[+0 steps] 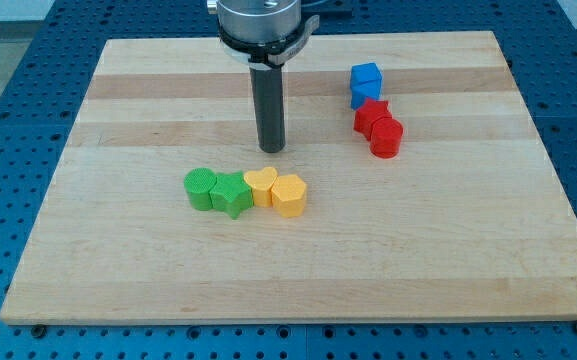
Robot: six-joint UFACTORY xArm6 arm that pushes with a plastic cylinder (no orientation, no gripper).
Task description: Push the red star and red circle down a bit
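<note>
Red star (370, 116) and red circle (385, 138) touch, well right of my tip (272, 149), which touches nothing.

Red star and red circle, touching, on the right side of the board toward its far edge.
The red star (371, 115) lies flat, its points blunt and rounded. The red circle (386, 138), a short upright cylinder, sits pressed against the star's near-right side, slightly nearer the viewer. Both are the same glossy red and rest squarely on the wood.
</note>
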